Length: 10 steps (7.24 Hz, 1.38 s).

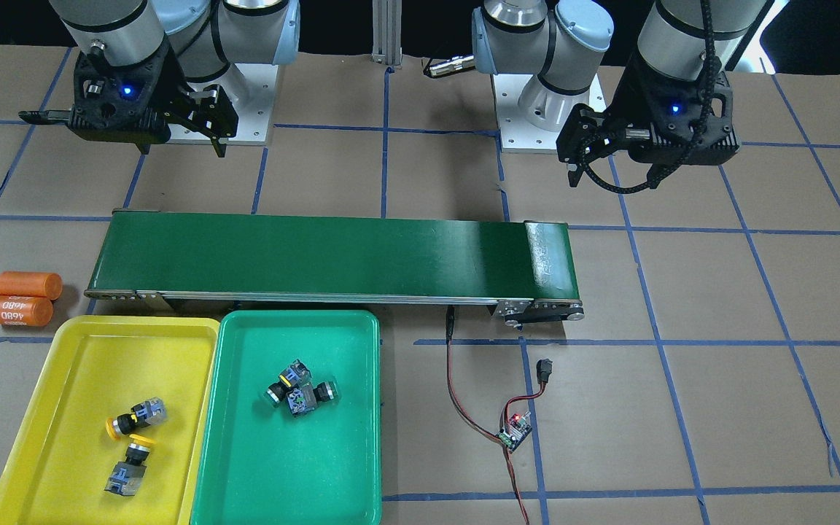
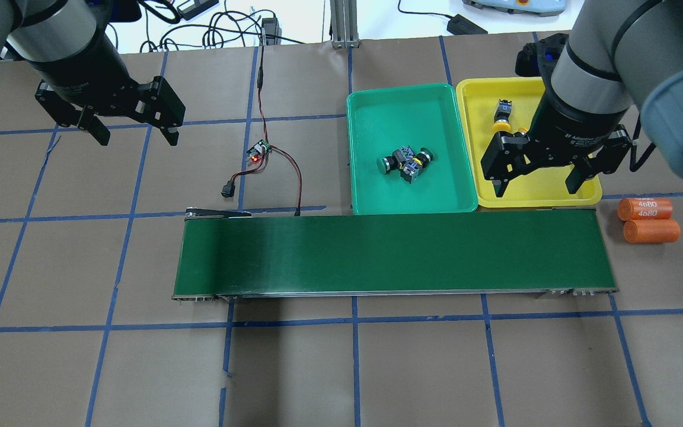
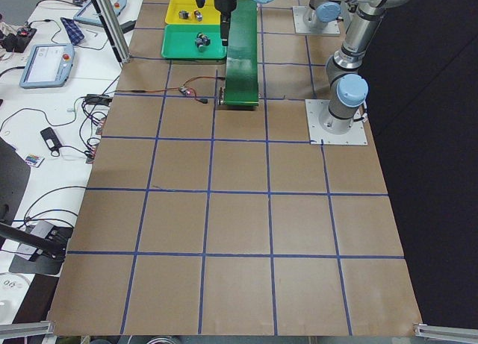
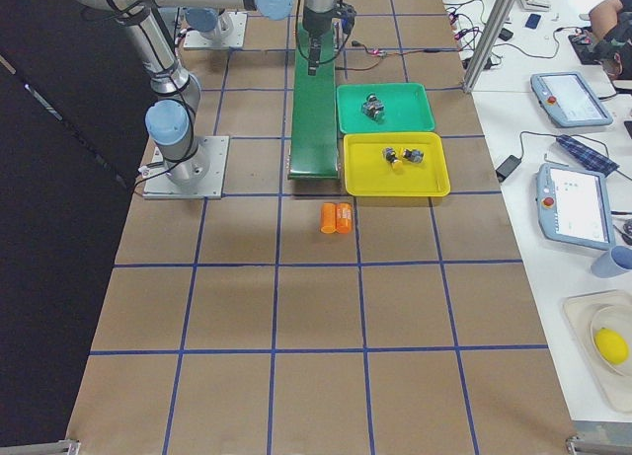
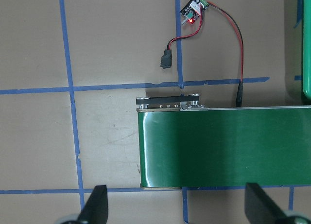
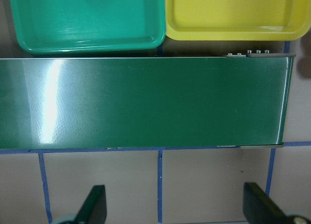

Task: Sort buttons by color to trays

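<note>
Two yellow buttons (image 1: 135,419) (image 1: 128,463) lie in the yellow tray (image 1: 63,350). Two green buttons (image 1: 285,383) (image 1: 316,394) lie touching in the teal-green tray (image 1: 362,437). In the overhead view one yellow button (image 2: 501,115) shows and the other is mostly hidden behind my right arm. My right gripper (image 2: 536,191) is open and empty, high over the belt's end by the yellow tray (image 2: 531,198). My left gripper (image 2: 138,139) is open and empty, high over the table near the belt's other end. The wrist views show open fingers (image 5: 95,204) (image 6: 92,204).
A long dark-green conveyor belt (image 2: 395,255) runs across the middle, next to both trays. Two orange cylinders marked 4680 (image 2: 648,220) lie beside its end near the yellow tray. A small controller board (image 2: 260,150) with red and black wires lies near the teal-green tray (image 2: 401,112).
</note>
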Each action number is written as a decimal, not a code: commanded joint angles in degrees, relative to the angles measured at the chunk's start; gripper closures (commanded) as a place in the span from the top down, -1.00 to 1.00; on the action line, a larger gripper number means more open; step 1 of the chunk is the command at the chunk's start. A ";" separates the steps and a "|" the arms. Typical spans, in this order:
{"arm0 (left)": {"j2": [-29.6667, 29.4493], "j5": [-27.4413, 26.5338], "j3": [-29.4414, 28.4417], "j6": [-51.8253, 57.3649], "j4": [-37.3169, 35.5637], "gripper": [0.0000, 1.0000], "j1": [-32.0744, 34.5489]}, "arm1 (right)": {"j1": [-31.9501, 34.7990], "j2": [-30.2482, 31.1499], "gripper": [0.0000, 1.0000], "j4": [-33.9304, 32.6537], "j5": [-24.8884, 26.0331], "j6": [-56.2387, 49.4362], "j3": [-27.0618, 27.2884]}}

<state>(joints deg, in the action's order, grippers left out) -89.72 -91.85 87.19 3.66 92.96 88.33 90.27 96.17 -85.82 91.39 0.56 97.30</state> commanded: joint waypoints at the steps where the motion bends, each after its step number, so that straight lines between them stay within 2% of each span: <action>1: 0.25 2.89 -0.53 0.47 0.29 1.00 -0.17 | -0.01 0.24 1.00 0.04 0.10 0.40 -0.18; 3: 0.08 2.72 -2.72 0.91 4.42 1.00 -0.79 | 0.08 0.33 1.00 0.21 0.02 0.41 -0.09; 5: -0.10 2.99 -2.99 0.91 4.51 1.00 -1.14 | -0.01 0.77 1.00 1.26 0.19 0.41 -0.09; 10: -0.27 3.08 -2.73 0.91 4.60 1.00 -0.97 | -1.06 1.12 1.00 -0.93 0.19 -0.12 0.52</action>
<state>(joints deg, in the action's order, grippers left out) -89.81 -88.72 84.70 4.57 97.49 87.33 89.73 97.12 -86.36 91.47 0.34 97.92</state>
